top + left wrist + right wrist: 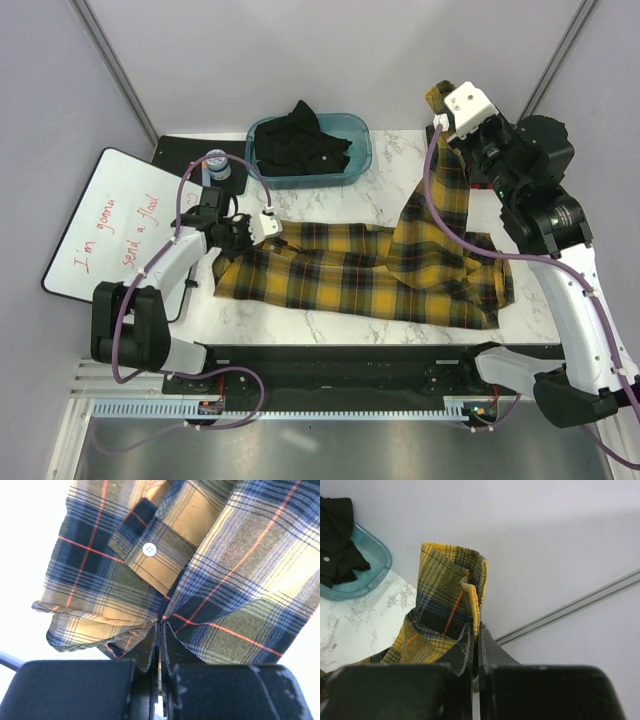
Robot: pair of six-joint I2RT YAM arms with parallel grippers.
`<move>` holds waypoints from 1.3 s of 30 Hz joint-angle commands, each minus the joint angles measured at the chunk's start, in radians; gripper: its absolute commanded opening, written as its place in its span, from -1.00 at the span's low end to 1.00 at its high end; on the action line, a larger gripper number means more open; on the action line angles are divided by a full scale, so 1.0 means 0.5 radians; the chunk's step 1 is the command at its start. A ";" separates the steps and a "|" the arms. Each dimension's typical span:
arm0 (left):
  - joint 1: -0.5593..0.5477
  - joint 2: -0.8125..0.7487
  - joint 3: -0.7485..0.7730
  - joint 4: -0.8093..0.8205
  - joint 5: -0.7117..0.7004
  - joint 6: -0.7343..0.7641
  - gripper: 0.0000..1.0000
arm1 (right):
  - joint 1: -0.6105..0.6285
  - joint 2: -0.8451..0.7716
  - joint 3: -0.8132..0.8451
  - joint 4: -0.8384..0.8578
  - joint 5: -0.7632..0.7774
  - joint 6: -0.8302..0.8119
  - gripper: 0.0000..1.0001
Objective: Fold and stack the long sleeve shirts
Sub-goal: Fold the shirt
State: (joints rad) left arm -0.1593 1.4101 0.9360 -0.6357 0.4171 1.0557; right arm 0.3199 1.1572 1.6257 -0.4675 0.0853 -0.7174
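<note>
The yellow-and-black plaid long sleeve shirt (pixel 340 270) lies stretched across the marble table, and its right part rises in a steep drape. My right gripper (pixel 441 110) holds that raised end high at the back right, shut on a folded edge of the plaid shirt (pixel 445 595). My left gripper (pixel 282 238) is low over the shirt's upper left edge, shut on the plaid cloth (pixel 225 580) beside a white button (pixel 149 549). Dark long sleeve shirts (pixel 300 140) lie heaped in a teal bin (pixel 358 150). I cannot tell them apart.
A whiteboard (pixel 105 225) with red writing lies at the left, a black mat (pixel 185 150) behind it. A blue-capped bottle (pixel 217 165) stands by the left arm. The teal bin (pixel 367 572) sits at the back centre, and grey walls close in the table.
</note>
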 commanded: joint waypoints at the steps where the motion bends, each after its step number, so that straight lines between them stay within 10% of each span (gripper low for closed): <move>1: -0.004 -0.013 -0.052 0.198 -0.079 -0.062 -0.96 | -0.063 0.017 -0.103 0.248 0.093 -0.108 -1.00; 14: -0.013 0.278 -0.083 0.339 -0.187 -0.166 -0.74 | -0.152 0.312 -0.140 0.414 -0.256 -0.041 -1.00; 22: 0.048 0.131 0.051 0.225 0.046 -0.408 0.42 | -0.069 0.480 -0.058 0.147 -0.333 0.158 -1.00; 39: 0.554 -0.074 0.355 0.044 0.994 -1.366 0.66 | 0.691 0.864 -0.067 -0.013 -0.367 1.020 -1.00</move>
State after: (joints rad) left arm 0.0292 1.3830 1.0966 -0.5735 0.7761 0.5171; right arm 0.6174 1.5185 1.5585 -0.4721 -0.0921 -0.3588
